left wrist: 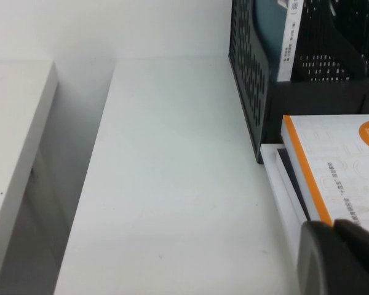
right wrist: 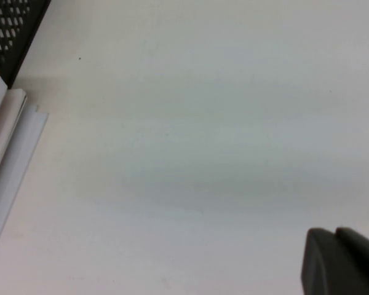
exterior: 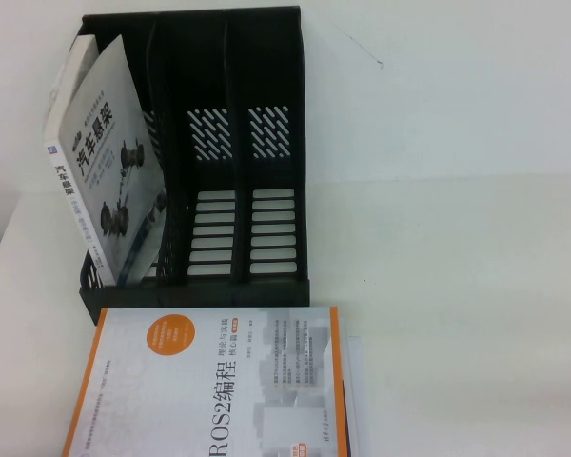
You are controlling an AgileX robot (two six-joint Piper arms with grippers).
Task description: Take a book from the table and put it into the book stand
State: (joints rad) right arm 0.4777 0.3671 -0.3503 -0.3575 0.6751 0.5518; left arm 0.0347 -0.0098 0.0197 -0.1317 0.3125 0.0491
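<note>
The white-grey book [exterior: 105, 171] with the black Chinese title and car-part pictures stands leaning in the leftmost slot of the black book stand [exterior: 266, 162] on the white table [exterior: 457, 238]. In the left wrist view the book's spine edge [left wrist: 289, 43] shows inside the stand [left wrist: 252, 80]. Neither arm shows in the high view. My left gripper [left wrist: 333, 224] is shut and empty, well above the near left corner of the orange-bordered book. My right gripper [right wrist: 335, 230] is shut and empty over bare table, to the right of the stand's corner [right wrist: 12, 24].
The orange-bordered "ROS2" book [exterior: 219, 381] lies flat in front of the stand, on top of thin white books [exterior: 350, 400]; it also shows in the left wrist view [left wrist: 332, 166]. The table's left edge with a gap [left wrist: 67, 153] lies to the left of the stand. The stand's other two slots hold nothing.
</note>
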